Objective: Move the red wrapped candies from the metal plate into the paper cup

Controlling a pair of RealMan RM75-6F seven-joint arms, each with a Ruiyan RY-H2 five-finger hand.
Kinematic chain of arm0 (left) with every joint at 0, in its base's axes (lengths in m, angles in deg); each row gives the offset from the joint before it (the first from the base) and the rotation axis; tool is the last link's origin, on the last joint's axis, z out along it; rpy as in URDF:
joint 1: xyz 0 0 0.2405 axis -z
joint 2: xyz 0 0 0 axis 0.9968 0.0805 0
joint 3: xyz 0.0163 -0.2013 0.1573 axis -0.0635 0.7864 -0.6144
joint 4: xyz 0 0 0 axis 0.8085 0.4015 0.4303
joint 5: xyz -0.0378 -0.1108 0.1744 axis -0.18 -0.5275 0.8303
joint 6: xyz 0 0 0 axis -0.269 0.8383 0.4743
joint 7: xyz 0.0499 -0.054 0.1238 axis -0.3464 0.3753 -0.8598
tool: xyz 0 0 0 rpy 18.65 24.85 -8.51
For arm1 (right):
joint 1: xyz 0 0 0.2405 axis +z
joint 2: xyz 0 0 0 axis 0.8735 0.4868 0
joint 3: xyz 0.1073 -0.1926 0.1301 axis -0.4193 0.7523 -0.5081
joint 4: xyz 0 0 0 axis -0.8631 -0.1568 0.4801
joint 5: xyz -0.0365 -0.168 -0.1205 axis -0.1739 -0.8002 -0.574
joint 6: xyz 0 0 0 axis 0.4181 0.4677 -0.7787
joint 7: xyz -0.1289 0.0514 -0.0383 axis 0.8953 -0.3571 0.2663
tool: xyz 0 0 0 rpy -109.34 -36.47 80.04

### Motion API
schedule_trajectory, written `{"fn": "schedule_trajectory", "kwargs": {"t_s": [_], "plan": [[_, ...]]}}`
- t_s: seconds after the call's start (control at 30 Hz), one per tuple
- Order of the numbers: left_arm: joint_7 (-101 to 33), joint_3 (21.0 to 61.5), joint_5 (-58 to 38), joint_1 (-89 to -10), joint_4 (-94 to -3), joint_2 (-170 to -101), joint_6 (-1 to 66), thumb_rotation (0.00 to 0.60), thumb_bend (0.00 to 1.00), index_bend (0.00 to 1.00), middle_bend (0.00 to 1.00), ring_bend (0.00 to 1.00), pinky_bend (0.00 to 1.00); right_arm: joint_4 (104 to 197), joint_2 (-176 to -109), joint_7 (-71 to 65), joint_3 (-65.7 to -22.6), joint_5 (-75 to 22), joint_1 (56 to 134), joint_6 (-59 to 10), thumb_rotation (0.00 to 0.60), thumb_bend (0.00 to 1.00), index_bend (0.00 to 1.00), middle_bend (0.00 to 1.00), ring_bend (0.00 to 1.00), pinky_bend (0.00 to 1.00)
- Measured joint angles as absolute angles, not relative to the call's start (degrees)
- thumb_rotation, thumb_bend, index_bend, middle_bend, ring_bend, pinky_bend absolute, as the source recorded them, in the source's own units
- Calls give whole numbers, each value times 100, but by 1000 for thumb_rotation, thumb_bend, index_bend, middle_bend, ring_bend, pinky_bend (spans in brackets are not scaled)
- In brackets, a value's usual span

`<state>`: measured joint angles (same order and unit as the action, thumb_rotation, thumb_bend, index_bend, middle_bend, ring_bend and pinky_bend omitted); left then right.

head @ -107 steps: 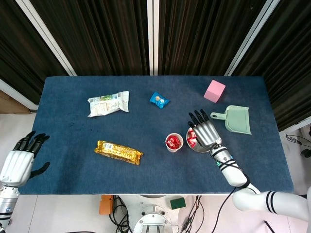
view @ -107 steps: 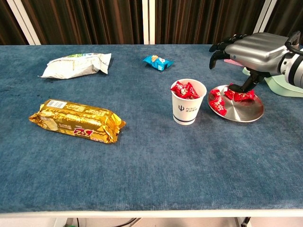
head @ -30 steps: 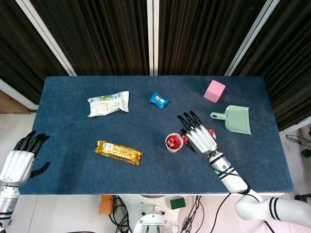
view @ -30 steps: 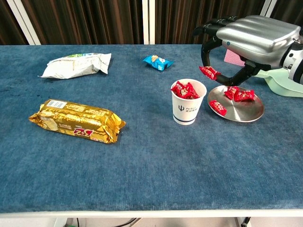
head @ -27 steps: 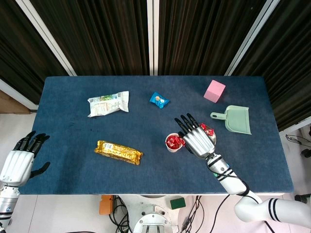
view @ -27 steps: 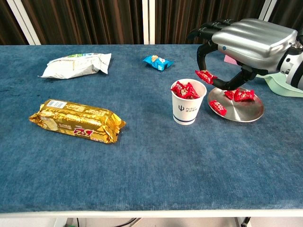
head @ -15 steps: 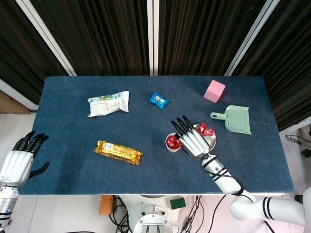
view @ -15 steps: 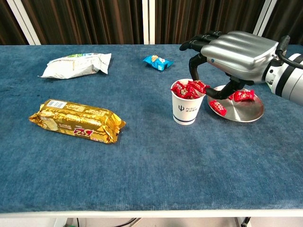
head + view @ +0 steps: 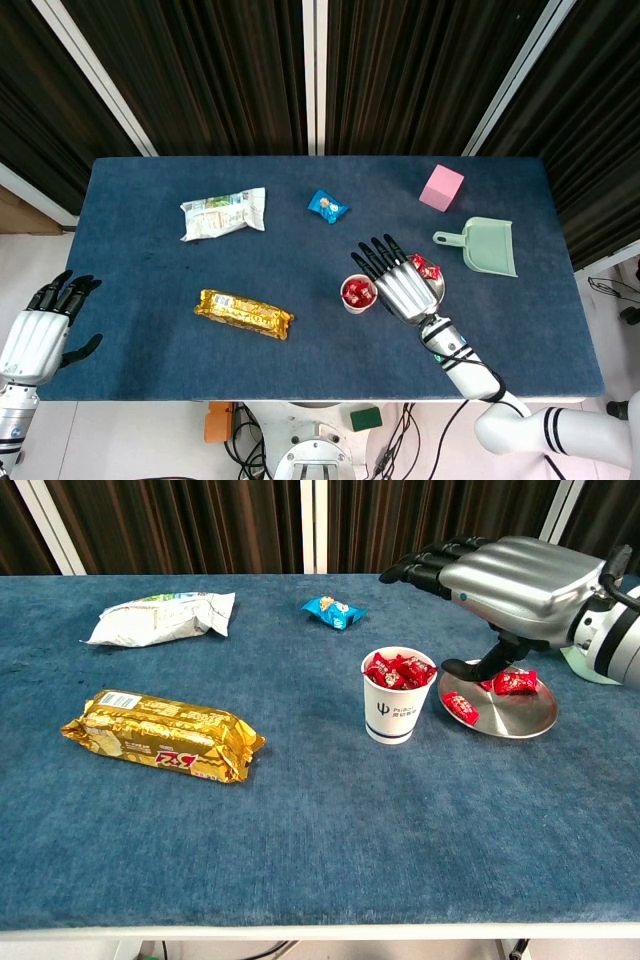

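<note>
Released since half a second ago: candy gone from the right hand, now lying with the rest in the paper cup; fingers opened out and lifted, no longer curled over the rim.

From the head view: hovering over the gap between cup and metal plate, palm down, dark fingers spread apart and empty. Red wrapped candies still showing on the far edge of the plate, the rest of it hidden under the palm. Off the desk's near-left corner, the left hand, fingers apart, holding nothing. Farther back, a white snack bag and a blue candy; nearer, a gold bar; at the right, a pink block and a green dustpan.

From the chest view: right hand raised above the plate, fingers stretched flat toward the cup, thumb hanging down at the plate's far side, touching no candy that can be made out. Cup upright just left of the plate, heaped with red candies to the rim. Three candies left on the plate, two at the back, one near the front-left edge. Gold bar near left, snack bag far left, blue candy behind the cup. Left hand out of this view.
</note>
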<state>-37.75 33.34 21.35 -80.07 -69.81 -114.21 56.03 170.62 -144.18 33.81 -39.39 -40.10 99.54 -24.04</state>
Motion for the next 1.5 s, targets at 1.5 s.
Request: {"fn": "schedule_trajectory", "kwargs": {"t_s": [1.5], "plan": [[-3865,3334,2119,-7973,-7008,-11451,5530,600,184,178,155,57,199,15364,-14899,3776,-4096,-2092,9859,-3077,600,360,400,26,0,0]]}}
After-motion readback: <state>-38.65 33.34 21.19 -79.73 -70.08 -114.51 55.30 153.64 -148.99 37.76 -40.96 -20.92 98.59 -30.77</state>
